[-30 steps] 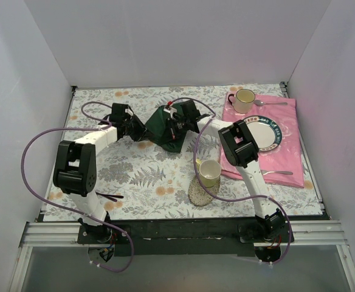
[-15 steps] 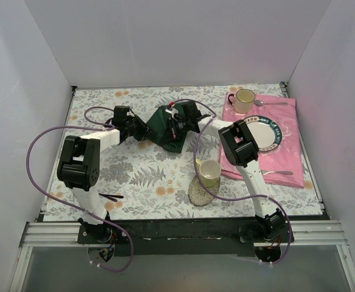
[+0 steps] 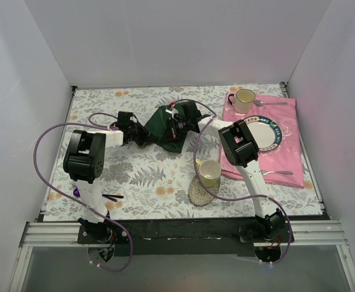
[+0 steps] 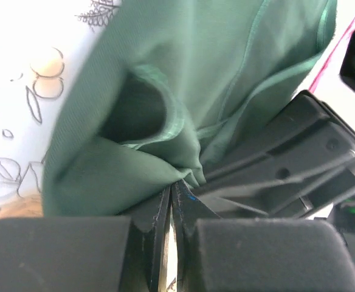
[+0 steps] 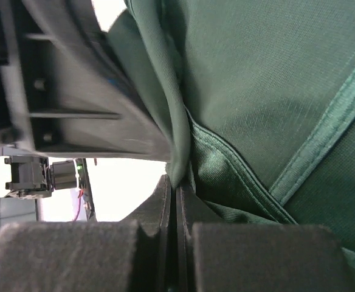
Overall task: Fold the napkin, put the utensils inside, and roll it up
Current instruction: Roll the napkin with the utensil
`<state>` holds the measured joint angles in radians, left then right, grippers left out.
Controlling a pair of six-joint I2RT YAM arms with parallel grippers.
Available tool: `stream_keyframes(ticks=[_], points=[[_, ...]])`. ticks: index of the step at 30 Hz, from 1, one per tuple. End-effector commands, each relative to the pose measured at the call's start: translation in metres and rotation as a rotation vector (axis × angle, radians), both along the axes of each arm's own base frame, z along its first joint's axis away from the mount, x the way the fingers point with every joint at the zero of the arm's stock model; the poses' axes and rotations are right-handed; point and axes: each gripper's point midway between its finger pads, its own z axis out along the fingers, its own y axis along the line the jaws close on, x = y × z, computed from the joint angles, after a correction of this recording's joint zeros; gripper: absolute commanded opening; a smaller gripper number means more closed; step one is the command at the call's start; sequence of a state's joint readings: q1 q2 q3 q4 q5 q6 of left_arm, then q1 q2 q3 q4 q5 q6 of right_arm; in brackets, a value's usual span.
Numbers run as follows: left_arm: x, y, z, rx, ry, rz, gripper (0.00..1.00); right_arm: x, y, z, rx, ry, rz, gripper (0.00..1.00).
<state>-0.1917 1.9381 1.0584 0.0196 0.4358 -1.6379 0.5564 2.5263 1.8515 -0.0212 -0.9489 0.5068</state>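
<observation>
The dark green napkin [image 3: 160, 128] lies on the far middle of the floral table. My left gripper [image 3: 143, 132] is shut on its left corner; the cloth [image 4: 183, 91] fans out from my closed fingertips [image 4: 172, 190]. My right gripper [image 3: 175, 125] is shut on the napkin near its left corner, the hem [image 5: 238, 121] pinched between its fingers [image 5: 179, 182]. The two grippers are close together. The slate-blue fork is partly hidden by the left arm. A dark-handled utensil with a purple end [image 3: 104, 196] lies near the left arm's base.
A pink cloth [image 3: 268, 134] at the right carries a plate [image 3: 265, 134], a cream mug [image 3: 244, 98], a silver spoon [image 3: 270, 103] and a silver fork [image 3: 282, 173]. Another cream mug [image 3: 209, 172] sits on a round coaster [image 3: 203, 190] at the front middle.
My left gripper has moved down, closer to the table. The right gripper has stayed in place.
</observation>
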Motion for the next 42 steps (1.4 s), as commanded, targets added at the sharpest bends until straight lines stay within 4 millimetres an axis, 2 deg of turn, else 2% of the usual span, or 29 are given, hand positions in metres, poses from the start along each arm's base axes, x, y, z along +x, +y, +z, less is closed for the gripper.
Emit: stream_keyframes(ticks=[1, 6, 10, 12, 16, 17, 19, 20, 24, 25, 26, 27, 28, 30, 36, 38, 42], points=[[0.004, 0.008, -0.026, 0.088, 0.077, 0.032, 0.00, 0.004, -0.005, -0.012, -0.061, -0.009, -0.021, 0.01], [-0.002, 0.013, -0.046, 0.132, 0.159, 0.048, 0.00, 0.010, -0.005, -0.003, -0.078, -0.049, -0.017, 0.01], [0.000, 0.016, -0.055, 0.166, 0.204, 0.048, 0.00, 0.013, -0.005, 0.003, -0.091, -0.081, -0.012, 0.04], [-0.005, 0.017, -0.064, 0.178, 0.246, 0.040, 0.00, 0.013, -0.008, 0.006, -0.115, -0.083, -0.006, 0.11], [-0.009, 0.016, -0.071, 0.179, 0.276, 0.034, 0.00, 0.032, -0.012, 0.031, -0.184, -0.217, -0.017, 0.25], [-0.009, 0.016, -0.072, 0.181, 0.278, 0.032, 0.00, 0.034, -0.013, 0.042, -0.191, -0.274, -0.010, 0.33], [-0.010, 0.017, -0.073, 0.183, 0.283, 0.030, 0.00, 0.039, -0.019, 0.049, -0.238, -0.326, -0.025, 0.42], [-0.010, 0.017, -0.072, 0.184, 0.282, 0.028, 0.00, 0.039, -0.022, 0.057, -0.246, -0.370, -0.019, 0.63], [-0.008, 0.016, -0.068, 0.184, 0.276, 0.025, 0.00, 0.040, -0.031, 0.064, -0.340, -0.490, -0.024, 0.70], [-0.008, 0.016, -0.067, 0.183, 0.274, 0.025, 0.00, 0.035, -0.026, 0.062, -0.356, -0.518, -0.014, 0.70], [-0.007, 0.016, -0.067, 0.182, 0.275, 0.026, 0.00, 0.036, -0.025, 0.072, -0.358, -0.565, -0.025, 0.71], [-0.006, 0.015, -0.065, 0.181, 0.270, 0.024, 0.00, 0.037, -0.030, 0.062, -0.406, -0.612, -0.020, 0.71], [-0.005, 0.015, -0.064, 0.179, 0.267, 0.022, 0.00, 0.032, -0.025, 0.061, -0.419, -0.646, -0.008, 0.72], [-0.004, 0.014, -0.063, 0.179, 0.266, 0.018, 0.00, 0.037, -0.026, 0.061, -0.467, -0.733, -0.005, 0.73], [0.000, 0.012, -0.054, 0.170, 0.249, 0.013, 0.00, 0.032, -0.011, 0.047, -0.516, -0.860, 0.049, 0.71], [0.001, 0.012, -0.050, 0.169, 0.243, 0.013, 0.00, 0.024, -0.007, 0.036, -0.534, -0.886, 0.083, 0.70], [0.003, 0.011, -0.046, 0.162, 0.236, 0.008, 0.00, 0.025, -0.007, 0.023, -0.610, -0.963, 0.095, 0.70]])
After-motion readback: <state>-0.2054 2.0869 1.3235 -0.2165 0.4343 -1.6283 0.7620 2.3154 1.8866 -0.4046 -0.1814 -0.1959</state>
